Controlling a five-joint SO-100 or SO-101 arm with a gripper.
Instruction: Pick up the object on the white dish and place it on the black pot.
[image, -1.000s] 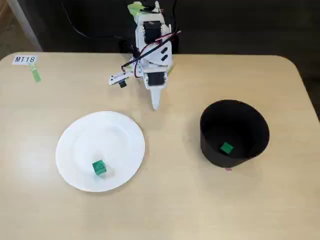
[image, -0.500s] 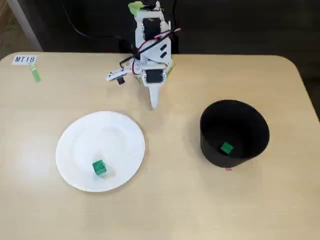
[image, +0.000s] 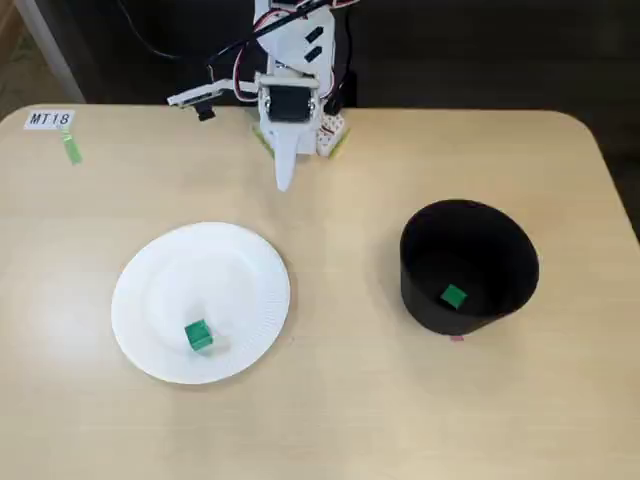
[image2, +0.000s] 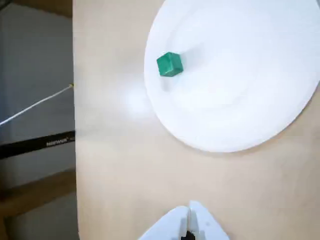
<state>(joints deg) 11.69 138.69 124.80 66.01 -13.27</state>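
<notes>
A tiny green cube (image: 198, 335) lies on the white paper plate (image: 160, 290) at the front left of the table; the wrist view shows the cube (image2: 169, 64) near the plate's (image2: 240, 85) left rim. The black pot (image: 505, 250) stands at the right with a second green cube (image: 453, 296) inside it. My white gripper (image: 284, 180) hangs at the back centre, above the table behind the plate, fingers together and empty. In the wrist view its tips (image2: 189, 212) meet at the bottom edge.
A label reading MT18 (image: 49, 119) and a green tape strip (image: 72, 150) sit at the back left corner. The arm's base and cables (image: 290, 60) stand at the table's back edge. In the wrist view the table edge (image2: 74, 125) runs down the left.
</notes>
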